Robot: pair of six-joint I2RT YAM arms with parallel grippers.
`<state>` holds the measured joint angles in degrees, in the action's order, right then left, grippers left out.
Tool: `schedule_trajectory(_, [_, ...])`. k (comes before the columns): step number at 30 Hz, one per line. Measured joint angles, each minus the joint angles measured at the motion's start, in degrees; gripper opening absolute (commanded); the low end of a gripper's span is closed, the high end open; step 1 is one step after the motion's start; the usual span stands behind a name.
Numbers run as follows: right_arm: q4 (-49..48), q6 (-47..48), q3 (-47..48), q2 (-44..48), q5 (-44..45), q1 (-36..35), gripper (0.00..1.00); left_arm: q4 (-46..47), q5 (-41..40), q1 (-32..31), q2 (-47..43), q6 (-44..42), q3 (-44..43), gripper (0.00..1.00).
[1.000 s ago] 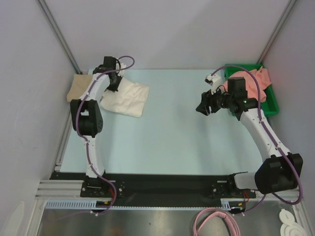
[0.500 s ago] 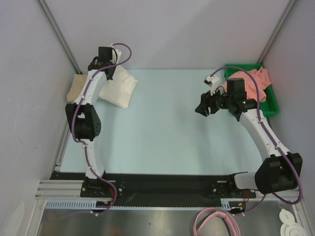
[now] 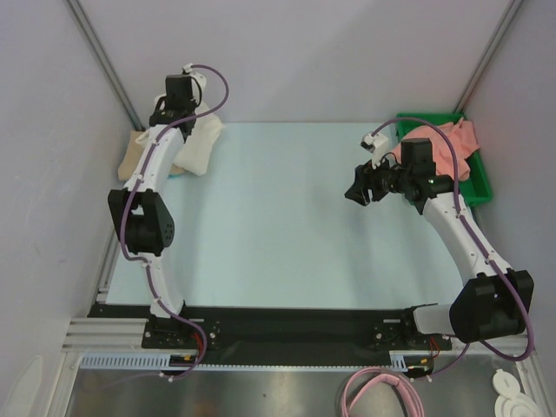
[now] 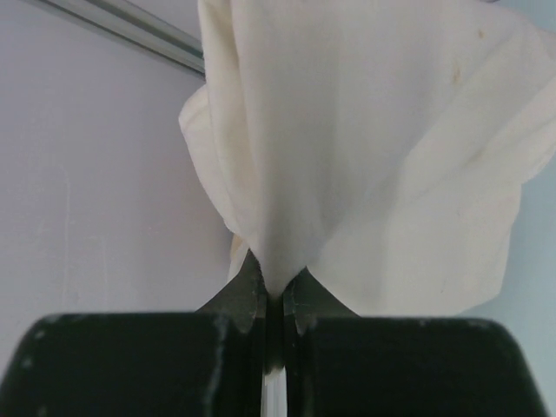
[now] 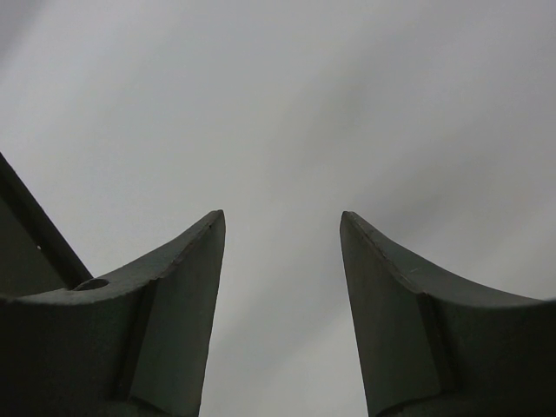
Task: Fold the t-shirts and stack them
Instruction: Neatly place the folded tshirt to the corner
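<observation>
left gripper (image 4: pixel 276 282): clamped on cream-white t-shirt (image 4: pixel 365 156) bunched at its tips | handling: soft, light, limp; pinch doubled edges | right gripper (image 5: pixel 281 217): apart, empty

Top camera: high, behind the arm bases, looking down over the whole table (image 3: pixel 287 226). Left wrist camera: just behind the left gripper (image 4: pixel 274 295), very close on the cream-white shirt (image 4: pixel 373 156), wall (image 4: pixel 87 217) behind. Top view shares that shirt, far-left corner. Right wrist camera: looks past the right gripper (image 5: pixel 282 261) at a blank grey surface.
</observation>
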<state>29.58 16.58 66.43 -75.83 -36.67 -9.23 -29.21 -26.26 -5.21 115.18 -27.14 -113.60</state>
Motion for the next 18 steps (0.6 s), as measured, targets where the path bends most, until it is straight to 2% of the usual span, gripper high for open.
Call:
schedule_trajectory(5, [-0.04,0.0,0.0,0.0,0.0,0.0,0.61,3.76,-3.74,-0.02,-0.22,-3.39,0.9,0.0])
schedule_trajectory(11, [-0.22,0.0,0.0,0.0,0.0,0.11,0.61,9.46,-8.15,-0.02,-0.42,-7.82,5.99,0.0])
schedule_trajectory(18, [-0.39,0.0,-0.04,0.0,0.0,0.48,0.61,20.02,-13.07,0.55,1.16,-14.73,10.73,0.0])
